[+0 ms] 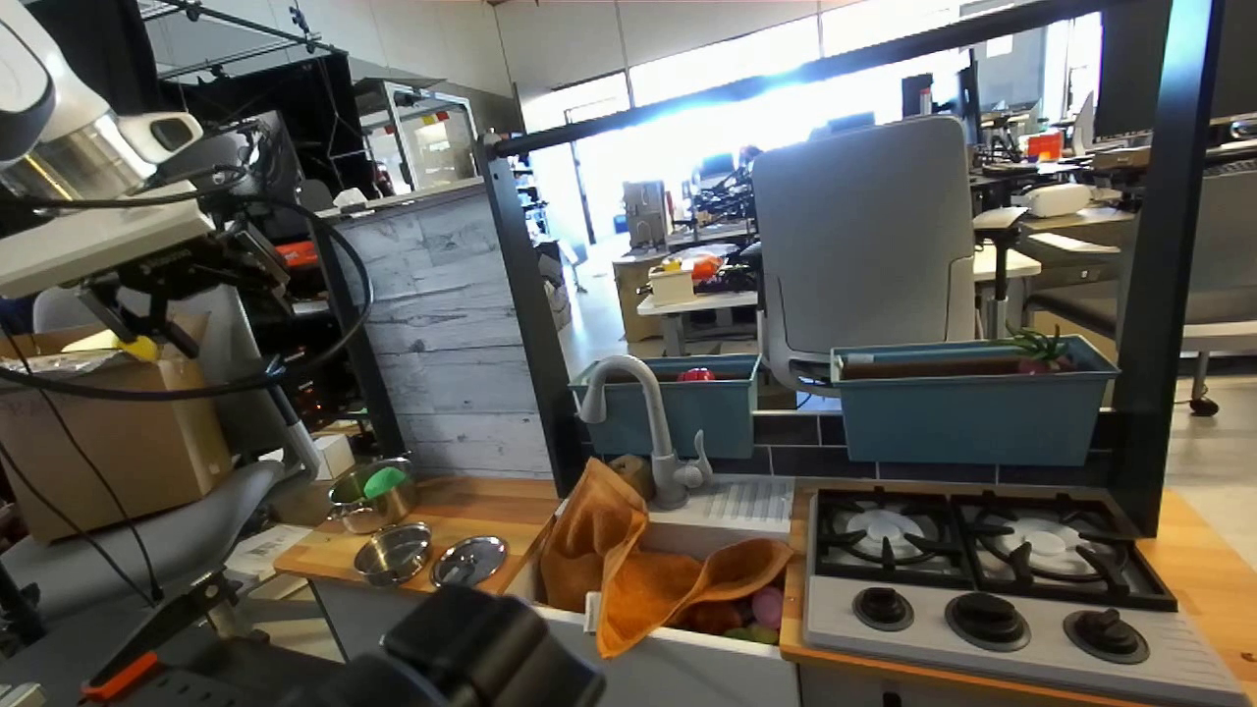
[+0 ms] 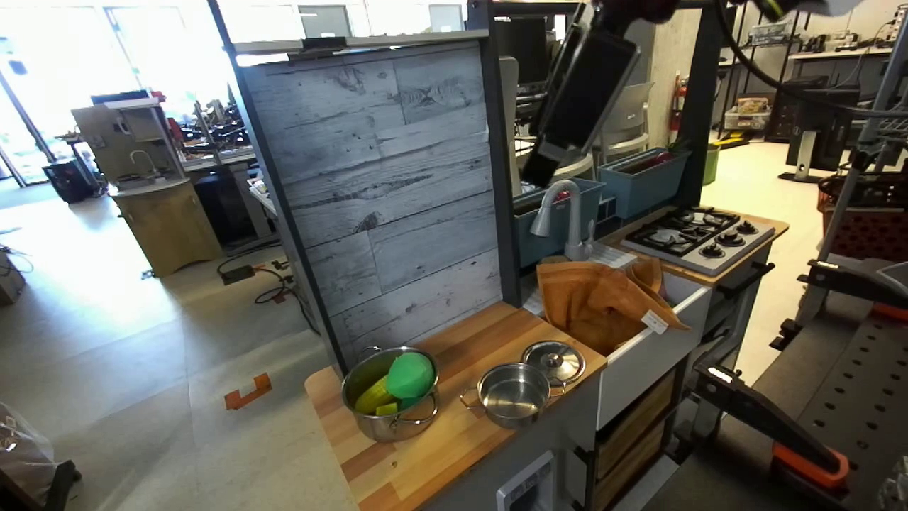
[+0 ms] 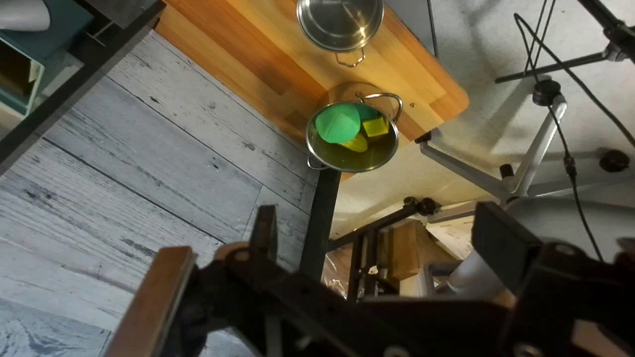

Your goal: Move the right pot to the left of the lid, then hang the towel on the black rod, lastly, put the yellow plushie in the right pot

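On the wooden counter, the shallow steel pot (image 2: pixel 513 394), the right one in this exterior view, sits to the left of the lid (image 2: pixel 554 362). A deeper pot (image 2: pixel 390 426) stands further left, holding a green rounded thing (image 2: pixel 411 375) and yellow pieces (image 2: pixel 374 397). I cannot tell whether a yellow piece is the yellow plushie. The orange-brown towel (image 1: pixel 579 560) lies bunched in the sink and over its front edge. Above the window opening runs the black rod (image 1: pixel 786 83). High up beside the grey panel, my gripper (image 3: pixel 379 238) is open, nothing between its fingers.
A grey faucet (image 1: pixel 648 403) rises behind the sink, and a stove (image 1: pixel 982 579) lies to its right. Teal planters (image 1: pixel 972 417) line the back. The grey wood-look panel (image 2: pixel 390 170) and thick black posts (image 1: pixel 535 314) border the counter. Colored toys (image 1: pixel 766 609) show inside the sink.
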